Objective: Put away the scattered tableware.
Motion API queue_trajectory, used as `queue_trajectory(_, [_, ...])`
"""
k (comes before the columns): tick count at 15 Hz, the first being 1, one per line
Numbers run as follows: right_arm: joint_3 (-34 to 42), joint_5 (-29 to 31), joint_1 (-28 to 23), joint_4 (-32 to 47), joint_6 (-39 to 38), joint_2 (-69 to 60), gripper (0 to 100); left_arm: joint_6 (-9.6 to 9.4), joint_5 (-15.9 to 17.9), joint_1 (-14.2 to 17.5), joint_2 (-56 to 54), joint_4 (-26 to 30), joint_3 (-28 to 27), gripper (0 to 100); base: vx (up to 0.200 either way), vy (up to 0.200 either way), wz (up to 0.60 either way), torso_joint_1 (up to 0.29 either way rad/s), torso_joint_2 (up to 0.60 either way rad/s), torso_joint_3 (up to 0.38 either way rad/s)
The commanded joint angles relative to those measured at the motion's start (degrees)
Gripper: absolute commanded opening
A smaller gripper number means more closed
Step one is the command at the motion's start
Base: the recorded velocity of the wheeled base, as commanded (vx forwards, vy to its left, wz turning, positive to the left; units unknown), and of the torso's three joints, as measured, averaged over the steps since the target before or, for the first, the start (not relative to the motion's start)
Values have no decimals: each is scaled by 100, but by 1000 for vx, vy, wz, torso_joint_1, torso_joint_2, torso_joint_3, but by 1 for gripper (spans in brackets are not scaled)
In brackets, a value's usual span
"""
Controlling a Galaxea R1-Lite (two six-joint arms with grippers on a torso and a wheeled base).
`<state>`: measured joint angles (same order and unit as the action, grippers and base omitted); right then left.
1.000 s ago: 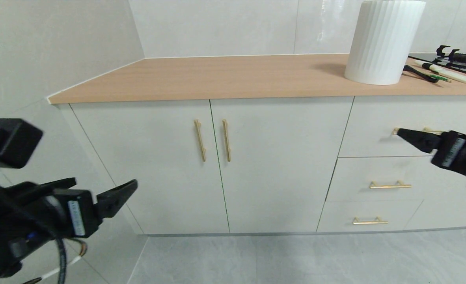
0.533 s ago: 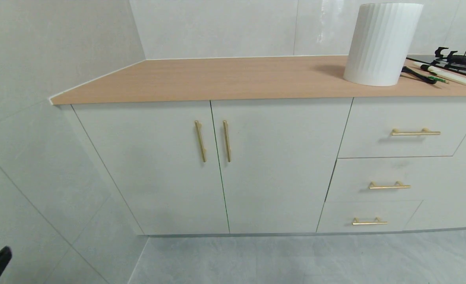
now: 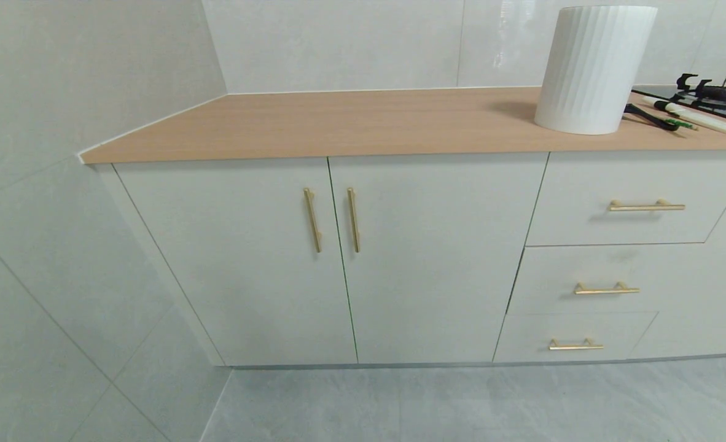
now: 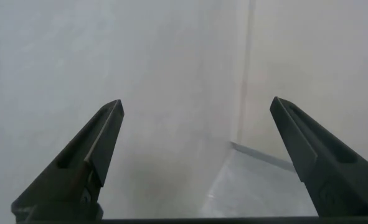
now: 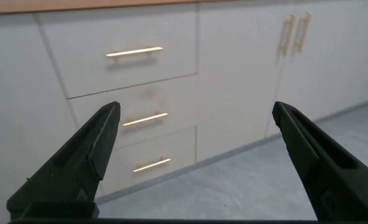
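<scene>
Tableware is just a few long utensils lying loose at the far right of the countertop, beside the tall white ribbed container, so nothing's put away yet imo. Can't see into the container, and the three drawers are shut, contents hidden. Left gripper and right gripper both have jaws spread wide, empty, the right one facing the drawers, but drawn back from them.

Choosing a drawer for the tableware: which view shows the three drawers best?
Head view: all three drawers shut, handles clear. Right wrist view has them angled, partly behind the open right claw. Left wrist view faces wall.
</scene>
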<state>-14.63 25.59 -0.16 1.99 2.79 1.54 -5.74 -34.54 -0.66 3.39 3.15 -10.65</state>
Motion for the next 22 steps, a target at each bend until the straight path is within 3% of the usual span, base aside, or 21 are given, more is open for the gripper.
queue_trajectory(1, [663, 34, -28, -462, -77, -145, 100, 258, -27, 101, -330, -112, 529, 100, 0, 0, 0, 0, 0, 0])
queue_trajectory(2, [971, -98, -28, -682, -77, -145, 100, 381, 193, 101, -330, -218, 837, 100, 0, 0, 0, 0, 0, 0])
queue_trajectory(3, [1226, -238, -28, -858, -95, -145, 100, 451, 641, 92, -330, -534, 1065, 100, 0, 0, 0, 0, 0, 0])
queue_trajectory(5, [1463, -300, -28, -981, -121, -145, 100, 732, 1265, 101, -330, -587, 1065, 100, 0, 0, 0, 0, 0, 0])
queue_trajectory(6, [1463, -616, -28, -884, -139, -145, 100, 750, 1617, 101, -330, -561, 1065, 100, 0, 0, 0, 0, 0, 0])
queue_trajectory(8, [1463, -1205, -28, -506, -139, -145, 100, 706, 2302, 92, -330, -534, 1065, 100, 0, 0, 0, 0, 0, 0])
queue_trajectory(10, [1463, -1258, -11, -577, -121, -145, 100, 574, 3032, 92, -321, -394, 1065, 100, 0, 0, 0, 0, 0, 0])
queue_trajectory(11, [1463, -1320, -11, -577, -112, -136, 100, 346, 3331, 92, -321, -279, 1065, 100, 0, 0, 0, 0, 0, 0])
queue_trajectory(13, [1463, -1381, -11, -577, -112, -136, 100, 240, 3295, 92, -321, -288, 1065, 100, 0, 0, 0, 0, 0, 0])
queue_trajectory(16, [1463, -1355, -11, -577, -191, -145, 100, 627, 3278, 92, -321, -306, 1065, 100, 0, 0, 0, 0, 0, 0])
queue_trajectory(17, [1463, -1302, -11, -568, -341, -145, 100, 644, 3260, 92, -321, -306, 1057, 100, 0, 0, 0, 0, 0, 0])
queue_trajectory(18, [1463, -1346, -11, -568, -358, -145, 100, 486, 3278, 92, -321, -297, 1065, 100, 0, 0, 0, 0, 0, 0])
queue_trajectory(19, [1463, -1407, -11, -568, -323, -136, 100, 91, 3295, 92, -321, -288, 1065, 100, 0, 0, 0, 0, 0, 0])
queue_trajectory(20, [1463, -1451, -11, -568, -253, -145, 100, 100, 3322, 92, -295, -288, 1065, 100, 0, 0, 0, 0, 0, 0])
queue_trajectory(22, [1463, -1487, -2, -568, -226, -145, 100, 539, 3287, 92, -321, -297, 1065, 100, 0, 0, 0, 0, 0, 0])
